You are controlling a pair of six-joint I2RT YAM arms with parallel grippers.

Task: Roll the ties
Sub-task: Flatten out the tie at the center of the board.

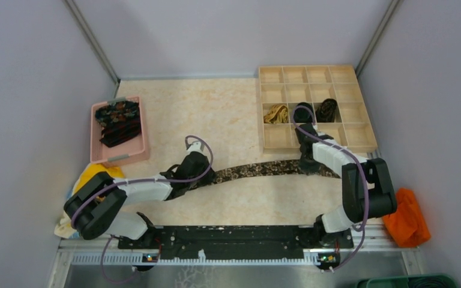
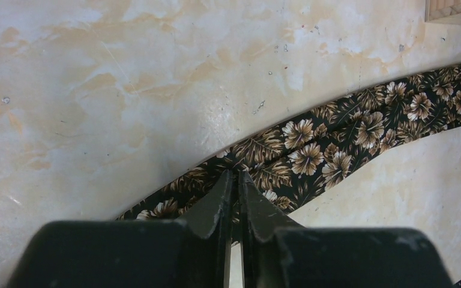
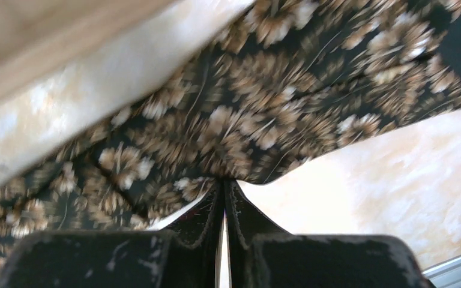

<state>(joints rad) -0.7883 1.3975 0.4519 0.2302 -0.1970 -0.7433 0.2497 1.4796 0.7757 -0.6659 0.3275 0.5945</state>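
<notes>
Top external view: a long floral tie (image 1: 258, 170) lies stretched across the middle of the table (image 1: 216, 114), running from left of centre toward the right edge. Its left part is pinched in the left gripper (image 2: 235, 177), whose fingers press together over the middle of the fabric's width. The right gripper is shut at the tie's near border, short of its right end, just in front of the wooden divided box (image 1: 360, 135) at the far right corner. Three rolled ties (image 1: 275, 113) already sit in the box's middle compartments. More ties (image 1: 118, 122) lie heaped in a pink tray (image 1: 120, 157) by the left edge.

The tie appears laid out straight, with rolling not yet begun. The next move likely calls for one end to be turned over itself and wound along the strip while the other end is kept taut. No brand, label or writing is legible.
</notes>
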